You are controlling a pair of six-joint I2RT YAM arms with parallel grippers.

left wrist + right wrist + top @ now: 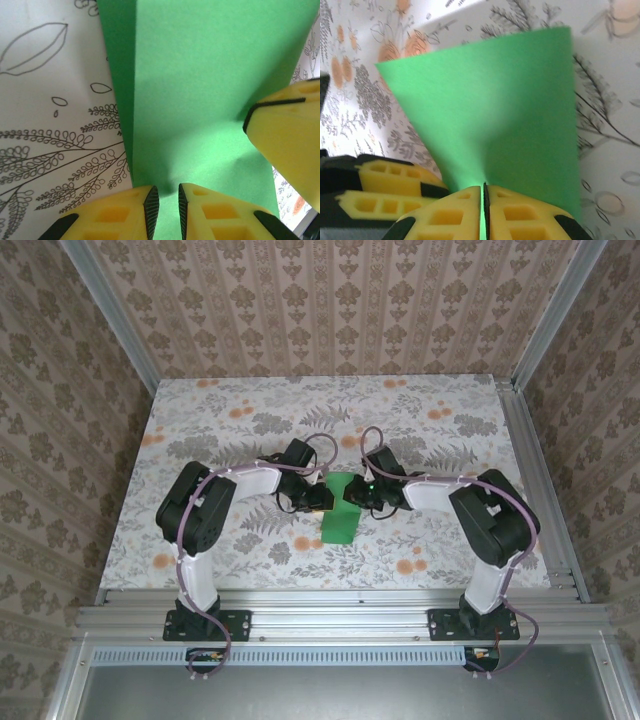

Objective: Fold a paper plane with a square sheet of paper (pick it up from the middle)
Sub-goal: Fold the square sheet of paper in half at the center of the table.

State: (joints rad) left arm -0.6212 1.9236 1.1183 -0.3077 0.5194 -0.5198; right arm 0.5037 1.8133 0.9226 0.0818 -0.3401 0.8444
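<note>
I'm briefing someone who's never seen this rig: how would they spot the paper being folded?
Start at the floral-patterned table and look to its middle. There the right pincer is shut on the square sheet of paper. It is the only plain bright-green surface on that grey-and-orange print.

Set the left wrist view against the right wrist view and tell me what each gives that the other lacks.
Left wrist view: the left hand, fingers a slit apart with green paper showing between them, and a darker green band down the paper's left side.
Right wrist view: the right hand pinched shut on the paper's narrow end, and the sheet fanning out to its far edge and corners.
Both: the same green paper, the leaf-printed tabletop, and the opposite hand's yellow finger at the frame's side.
</note>
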